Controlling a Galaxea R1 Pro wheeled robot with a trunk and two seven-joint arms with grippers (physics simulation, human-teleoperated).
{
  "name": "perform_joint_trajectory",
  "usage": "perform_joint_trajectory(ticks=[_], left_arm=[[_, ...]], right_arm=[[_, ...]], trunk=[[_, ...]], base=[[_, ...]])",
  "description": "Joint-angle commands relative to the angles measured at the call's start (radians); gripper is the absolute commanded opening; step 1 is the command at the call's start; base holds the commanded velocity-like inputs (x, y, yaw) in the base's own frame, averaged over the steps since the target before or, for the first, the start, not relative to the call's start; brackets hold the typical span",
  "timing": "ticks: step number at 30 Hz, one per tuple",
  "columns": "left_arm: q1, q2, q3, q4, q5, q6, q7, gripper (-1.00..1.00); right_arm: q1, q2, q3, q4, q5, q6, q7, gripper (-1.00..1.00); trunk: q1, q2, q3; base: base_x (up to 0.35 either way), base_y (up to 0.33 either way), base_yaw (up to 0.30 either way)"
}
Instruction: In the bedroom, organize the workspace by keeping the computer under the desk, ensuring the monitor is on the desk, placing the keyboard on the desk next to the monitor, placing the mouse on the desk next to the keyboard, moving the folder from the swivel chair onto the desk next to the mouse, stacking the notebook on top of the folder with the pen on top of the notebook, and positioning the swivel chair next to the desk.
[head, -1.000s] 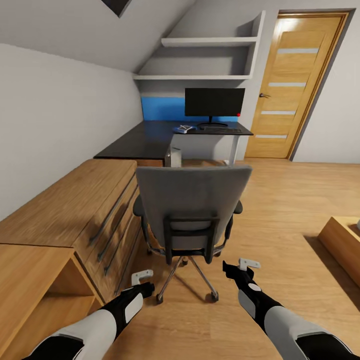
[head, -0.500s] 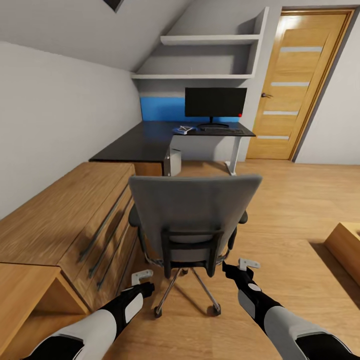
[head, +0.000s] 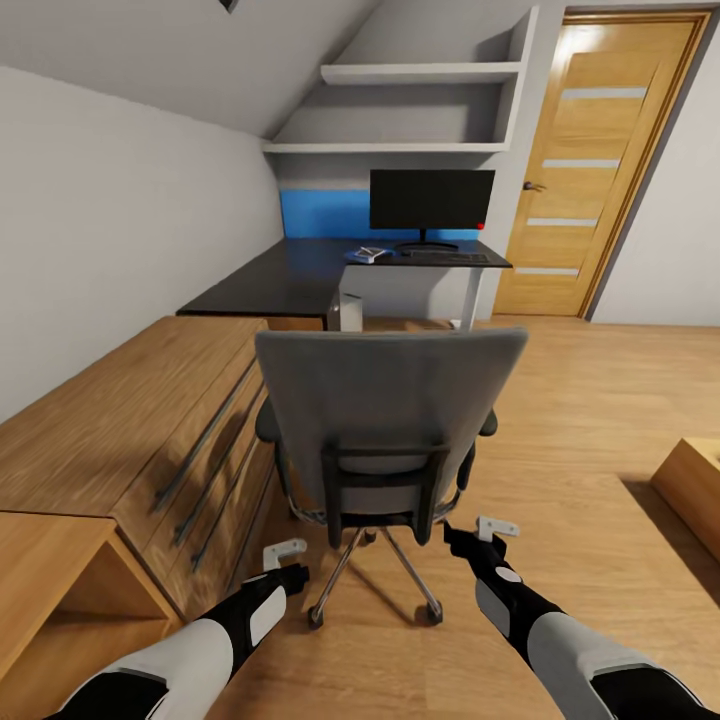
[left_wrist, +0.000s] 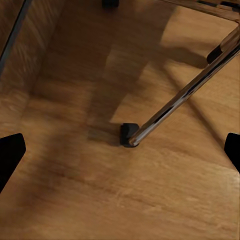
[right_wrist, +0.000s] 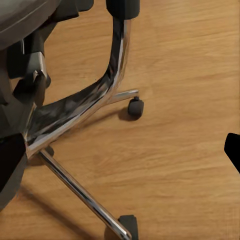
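head view: robot faces the back of the grey padded swivel chair with black armrests and chrome star base (head: 390, 400), which stands on the wooden plank floor (head: 600, 400) straight ahead of both arms.
left gripper (head: 287, 558): low, just short of the chair's base on its left side, touching nothing; in the left wrist view its two black fingertips (left_wrist: 10, 152) sit far apart at the picture's edges, so it is spread wide and empty.
right gripper (head: 480, 533): low, just beside the chair's base on its right side, apart from it; fingers spread, one dark fingertip (right_wrist: 233, 150) at the picture's edge in the right wrist view, nothing between them.
left wrist view: a chrome leg of the chair ending in a black castor (left_wrist: 129, 135) lies on the floor between the fingertips.
right wrist view: chair's chrome arm support (right_wrist: 100, 95) curves close ahead of the gripper, with another black castor (right_wrist: 135, 107) beyond it.
l-shaped glossy black desk with white legs (head: 280, 285): well beyond the chair, against the far wall.
wide flat black monitor (head: 431, 200): upright on the desk.
slim dark keyboard (head: 446, 257): flat on the desk just in front of the monitor.
small bluish stack (head: 369, 254): on the desk beside the keyboard; too small to tell its parts.
light grey computer tower (head: 349, 312): on the floor under the desk.
low wooden drawer unit (head: 130, 420): outward of the left gripper, beside the chair.
wooden door (head: 600, 165): far ahead of the right gripper.
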Motion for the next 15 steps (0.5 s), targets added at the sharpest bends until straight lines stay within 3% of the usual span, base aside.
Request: perform_joint_trajectory(ticks=[1,15], left_arm=[[0.0,0.0,-0.009,-0.002,0.007,0.006,0.006,1.0],[0.0,-0.001,-0.009,-0.003,0.007,0.006,0.007,1.0]], right_arm=[[-0.001,0.0,0.009,0.001,-0.008,-0.003,-0.005,1.0],[0.0,-0.002,0.008,0.001,-0.009,-0.009,-0.005,1.0]], trunk=[[0.004,-0.008,-0.004],[0.057,-0.106,-0.048]], base=[[0.0,0.0,0.0],[0.0,0.0,0.0]])
